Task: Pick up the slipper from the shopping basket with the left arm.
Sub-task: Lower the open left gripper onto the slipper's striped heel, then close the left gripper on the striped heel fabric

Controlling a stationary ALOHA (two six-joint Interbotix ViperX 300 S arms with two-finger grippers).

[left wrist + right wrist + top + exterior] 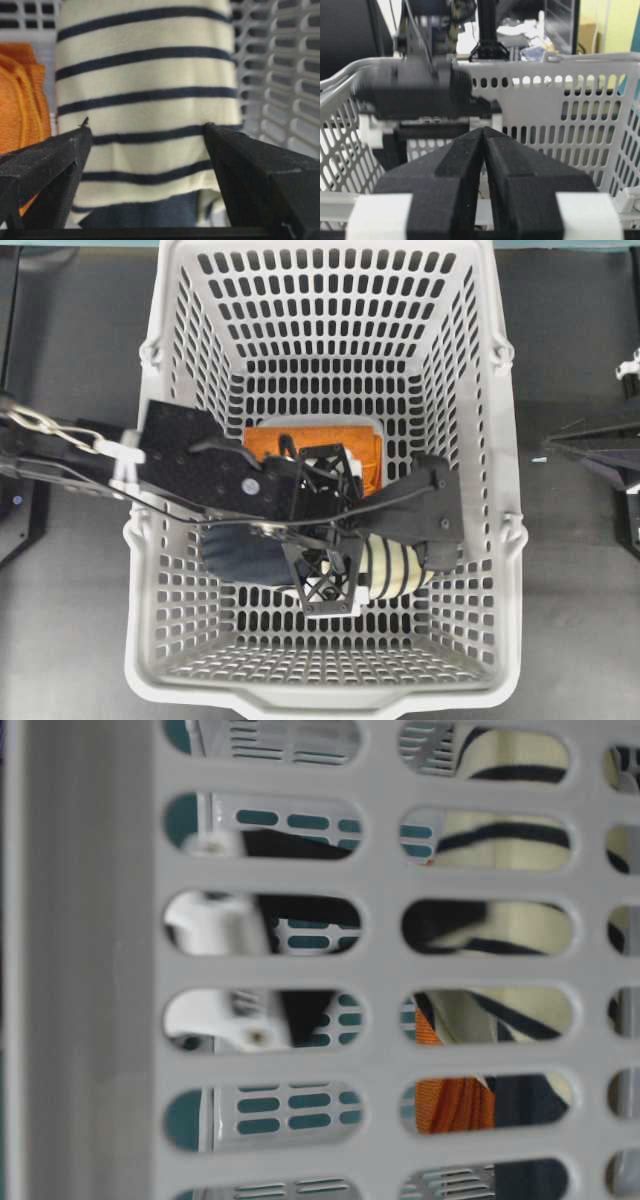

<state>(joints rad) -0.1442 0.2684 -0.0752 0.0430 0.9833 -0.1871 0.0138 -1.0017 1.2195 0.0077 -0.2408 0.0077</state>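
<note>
overhead straight down, all share basket (500, 540)

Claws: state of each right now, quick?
Left claw: open, fingers on either side of the striped slipper, not gripping it.
Right claw: shut, holding nothing.

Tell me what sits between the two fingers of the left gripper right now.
The slipper: its striped toe fills the gap between the left gripper's open fingers, as the left wrist view shows.

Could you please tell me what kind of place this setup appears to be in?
Probably a robotics lab or workroom, not a shop: the shopping basket sits on a dark tabletop between black robot arms, and the right wrist view shows a cluttered desk with monitors behind.
</note>
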